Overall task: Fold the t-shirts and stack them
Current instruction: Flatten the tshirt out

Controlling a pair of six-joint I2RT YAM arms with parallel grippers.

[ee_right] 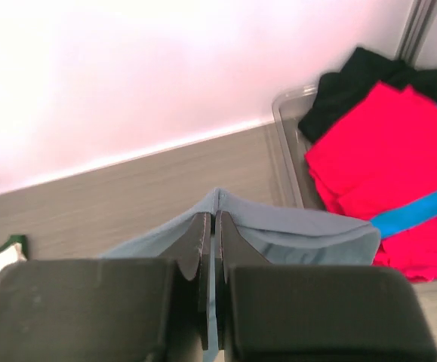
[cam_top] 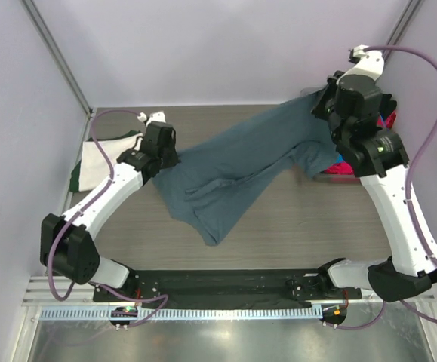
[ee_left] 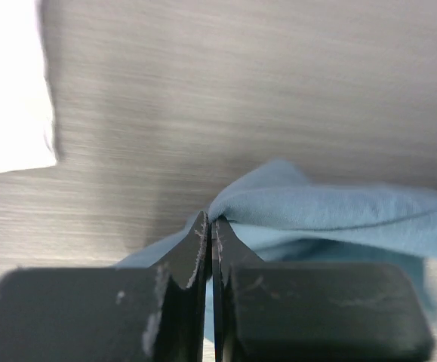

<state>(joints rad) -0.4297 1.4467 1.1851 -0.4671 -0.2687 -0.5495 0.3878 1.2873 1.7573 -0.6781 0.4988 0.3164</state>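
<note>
- The cream-white t-shirt (cam_top: 101,160) is seen lying flat at the far-left edge of the bench (cam_top: 293,226) in the top view; a dark green t-shirt (cam_top: 75,179) is shown beneath it, with only its edges visible.
- The left arm (cam_top: 109,192) is reached in over the left part of the bench, just right of that pile; the left jaws are closed on a fold of the slate blue-grey t-shirt (cam_top: 233,170); in the left wrist view the tips are pressed together with the cloth pinched between them.
- The slate blue-grey t-shirt is held between the two arms and stretched on a diagonal, from the left jaws to the right jaws at the far right; its middle is gathered in long folds; a pointed end is seen drooping toward the near side; whether that end touches the bench cannot be told.
- The right arm (cam_top: 395,204) is raised at the far right; the right jaws are clamped on an edge of the same shirt; in the right wrist view the cloth is nipped between the shut tips.
- A clear bin (ee_right: 282,143) is set at the right side of the bench; a red t-shirt (ee_right: 376,158) is piled in it; a black t-shirt (ee_right: 354,79) is seen behind the red one; a bright blue t-shirt (ee_right: 422,210) is shown as a strip across the red one's lower part.
</note>
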